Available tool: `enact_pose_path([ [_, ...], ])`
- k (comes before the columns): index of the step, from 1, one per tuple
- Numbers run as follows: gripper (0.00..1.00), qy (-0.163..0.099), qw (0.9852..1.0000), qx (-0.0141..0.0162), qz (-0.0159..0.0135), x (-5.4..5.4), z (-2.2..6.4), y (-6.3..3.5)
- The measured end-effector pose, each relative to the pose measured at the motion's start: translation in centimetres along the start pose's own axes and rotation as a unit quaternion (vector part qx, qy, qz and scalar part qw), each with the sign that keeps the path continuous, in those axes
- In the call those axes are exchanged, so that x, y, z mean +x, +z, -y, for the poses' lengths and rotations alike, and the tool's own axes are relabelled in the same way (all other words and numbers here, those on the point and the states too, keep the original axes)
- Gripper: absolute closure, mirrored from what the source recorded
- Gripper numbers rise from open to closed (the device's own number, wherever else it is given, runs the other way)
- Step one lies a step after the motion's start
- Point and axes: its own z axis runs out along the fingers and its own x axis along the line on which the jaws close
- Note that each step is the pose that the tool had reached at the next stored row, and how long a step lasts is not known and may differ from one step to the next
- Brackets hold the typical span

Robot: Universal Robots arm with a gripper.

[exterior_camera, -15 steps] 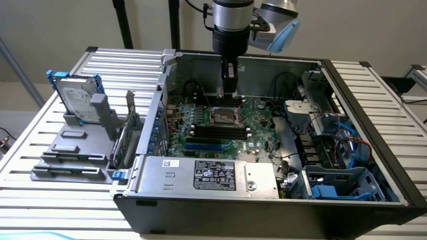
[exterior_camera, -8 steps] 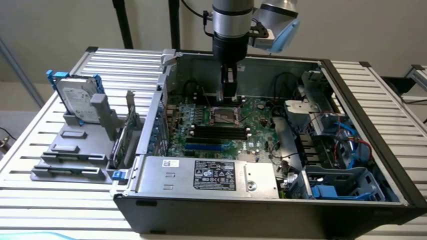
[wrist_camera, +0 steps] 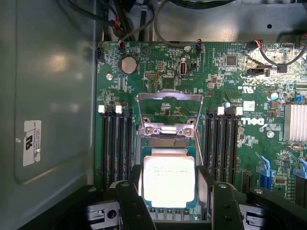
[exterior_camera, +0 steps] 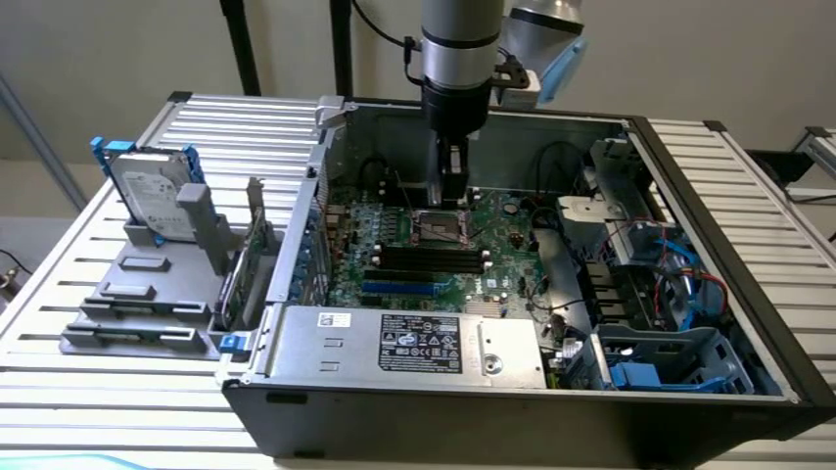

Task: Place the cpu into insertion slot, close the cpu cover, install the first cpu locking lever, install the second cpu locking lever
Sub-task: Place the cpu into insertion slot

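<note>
We found the gripper (wrist_camera: 174,187) holding on, black fingers (wrist_camera: 130,206) clamped either side of the cpu (wrist_camera: 169,179), which hung flat above the empty insertion slot (wrist_camera: 168,142), square pale metal face glaring. Just beyond, the cpu cover (wrist_camera: 169,112), a thin silvery frame, stood flipped open; black memory slots (wrist_camera: 117,143) crowded both sides, leaving us little lateral room. Farther out: green board (wrist_camera: 158,62), then smooth grey chassis wall (wrist_camera: 53,96).

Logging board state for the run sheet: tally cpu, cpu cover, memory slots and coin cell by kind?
cpu: 1
cpu cover: 1
memory slots: 8
coin cell: 1
Total: 11
</note>
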Motion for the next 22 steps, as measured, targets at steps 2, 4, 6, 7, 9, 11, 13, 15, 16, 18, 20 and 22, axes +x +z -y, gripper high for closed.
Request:
enact_pose_path([
  [2, 0.46, 0.000, 1.0000, 0.0001, -0.0026, -0.2, -0.05, 0.28],
  [4, 0.46, 0.000, 1.0000, 0.0000, -0.0065, -0.3, -0.10, 0.56],
  [6, 0.46, 0.001, 0.9999, 0.0000, -0.0106, -0.4, -0.09, 0.80],
  [7, 0.46, 0.001, 0.9999, -0.0001, -0.0126, -0.5, -0.08, 0.94],
  [9, 0.46, 0.001, 0.9999, 0.0000, -0.0159, -0.6, -0.06, 1.17],
  [11, 0.46, 0.001, 0.9998, 0.0000, -0.0175, -0.6, -0.04, 1.45],
  [13, 0.46, 0.001, 0.9998, 0.0000, -0.0181, -0.7, -0.02, 1.78],
  [15, 0.46, 0.002, 0.9998, 0.0000, -0.0183, -0.7, 0.01, 2.13],
  [16, 0.46, 0.002, 0.9998, 0.0000, -0.0184, -0.8, 0.02, 2.31],
  [18, 0.46, 0.002, 0.9998, -0.0001, -0.0188, -0.8, 0.04, 2.64],
  [20, 0.46, 0.002, 0.9998, -0.0001, -0.0194, -0.8, 0.06, 2.93],
  [22, 0.46, 0.002, 0.9998, 0.0000, -0.0197, -0.8, 0.08, 3.22],
])
